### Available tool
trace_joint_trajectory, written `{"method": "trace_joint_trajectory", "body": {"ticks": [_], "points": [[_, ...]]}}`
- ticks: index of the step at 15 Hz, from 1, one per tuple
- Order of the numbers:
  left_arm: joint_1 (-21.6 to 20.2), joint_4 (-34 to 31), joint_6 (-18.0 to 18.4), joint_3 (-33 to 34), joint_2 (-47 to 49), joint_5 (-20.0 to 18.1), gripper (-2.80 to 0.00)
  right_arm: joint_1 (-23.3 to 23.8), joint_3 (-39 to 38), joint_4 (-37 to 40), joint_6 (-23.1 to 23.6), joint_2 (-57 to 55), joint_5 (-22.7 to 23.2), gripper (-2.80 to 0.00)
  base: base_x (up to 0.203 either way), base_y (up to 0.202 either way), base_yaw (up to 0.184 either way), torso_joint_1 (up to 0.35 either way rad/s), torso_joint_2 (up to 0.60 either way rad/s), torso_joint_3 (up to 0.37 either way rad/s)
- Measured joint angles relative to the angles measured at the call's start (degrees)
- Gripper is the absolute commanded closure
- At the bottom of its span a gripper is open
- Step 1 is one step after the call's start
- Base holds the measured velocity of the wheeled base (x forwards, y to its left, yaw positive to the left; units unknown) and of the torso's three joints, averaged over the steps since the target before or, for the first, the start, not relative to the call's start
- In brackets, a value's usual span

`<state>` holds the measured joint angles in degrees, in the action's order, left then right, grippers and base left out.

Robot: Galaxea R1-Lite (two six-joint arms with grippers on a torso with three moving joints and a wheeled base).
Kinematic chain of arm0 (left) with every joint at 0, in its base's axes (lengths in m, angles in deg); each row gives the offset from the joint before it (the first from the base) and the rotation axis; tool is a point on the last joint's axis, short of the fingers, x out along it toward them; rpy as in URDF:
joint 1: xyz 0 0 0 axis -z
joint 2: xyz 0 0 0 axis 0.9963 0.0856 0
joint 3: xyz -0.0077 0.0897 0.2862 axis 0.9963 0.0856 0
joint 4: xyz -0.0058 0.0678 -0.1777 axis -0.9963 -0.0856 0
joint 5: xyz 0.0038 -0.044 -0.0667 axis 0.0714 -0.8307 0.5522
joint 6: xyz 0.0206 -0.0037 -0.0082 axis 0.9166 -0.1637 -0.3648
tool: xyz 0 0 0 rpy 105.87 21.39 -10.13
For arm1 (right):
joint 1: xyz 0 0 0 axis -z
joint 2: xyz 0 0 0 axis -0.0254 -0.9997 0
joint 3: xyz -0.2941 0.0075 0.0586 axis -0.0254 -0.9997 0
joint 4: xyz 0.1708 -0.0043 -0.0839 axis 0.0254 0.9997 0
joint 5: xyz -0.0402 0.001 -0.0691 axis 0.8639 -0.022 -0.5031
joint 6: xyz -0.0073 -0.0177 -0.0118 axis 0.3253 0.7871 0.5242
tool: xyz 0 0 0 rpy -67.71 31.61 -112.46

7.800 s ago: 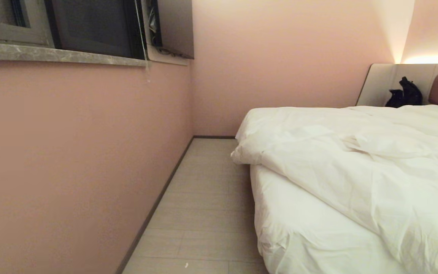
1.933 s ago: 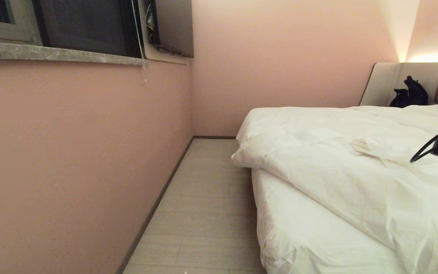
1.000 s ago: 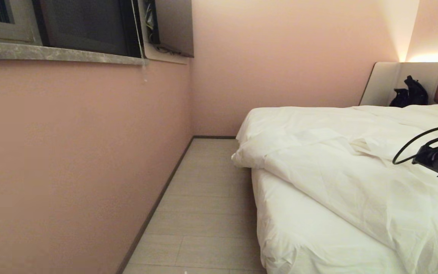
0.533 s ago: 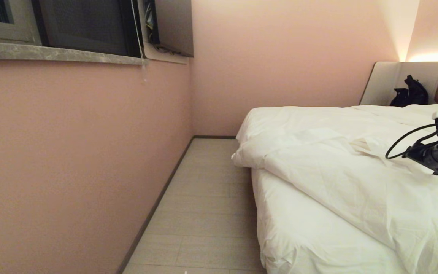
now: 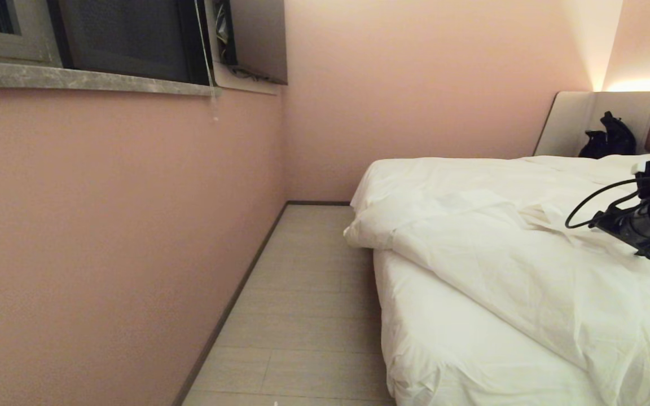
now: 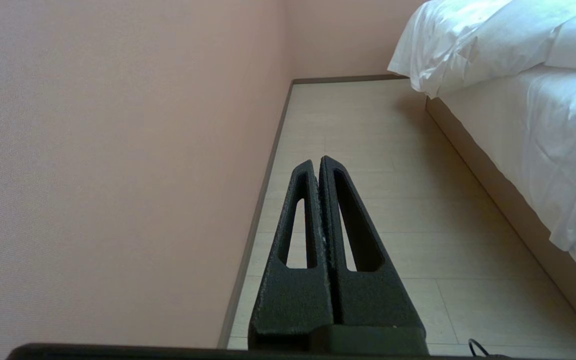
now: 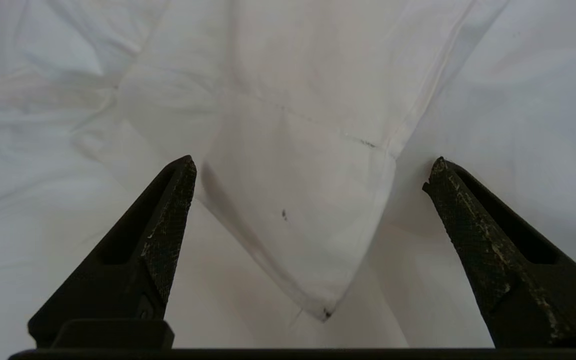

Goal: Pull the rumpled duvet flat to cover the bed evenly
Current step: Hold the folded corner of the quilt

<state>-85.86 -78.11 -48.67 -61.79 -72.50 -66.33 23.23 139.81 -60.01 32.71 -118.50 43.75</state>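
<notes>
Left gripper [image 6: 319, 165] hangs over the floor [image 5: 302, 293] by the pink wall [image 5: 105, 225], fingers pressed together, holding nothing. Duvet [image 5: 500, 248] lies rumpled on the bed [image 5: 443, 349], its edge slanting from 10 o'clock toward 4 o'clock, leaving sheet bare at the near corner. Right gripper [image 7: 310, 172], at 3 o'clock, hovers above a folded duvet corner, fingers wide apart; contact probably none.

Dim, warm, pinkish light fills the room. The brightest glow spills down the far right wall [image 5: 601, 51] above the headboard [image 5: 579, 121]. The window [image 5: 127, 36] on the left is dark. Soft shadow lies beside the bed [image 5: 460, 361]. Focus is sharp.
</notes>
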Motion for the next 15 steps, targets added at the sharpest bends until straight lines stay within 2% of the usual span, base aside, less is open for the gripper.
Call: {"method": "trace_joint_trajectory", "body": {"ticks": [8, 15], "points": [[0.00, 0.00, 0.00, 0.00, 0.00, -0.06, 0.00, -0.11, 7.15, 1.89, -3.54, -5.43, 0.25, -2.80, 0.000, 0.000, 0.000, 0.000, 0.00, 0.000], [0.01, 0.00, 0.01, 0.00, 0.00, -0.03, 0.00, -0.93, 8.90, 2.58, -6.19, -5.67, 3.60, -2.80, 0.000, 0.000, 0.000, 0.000, 0.00, 0.000]]}}
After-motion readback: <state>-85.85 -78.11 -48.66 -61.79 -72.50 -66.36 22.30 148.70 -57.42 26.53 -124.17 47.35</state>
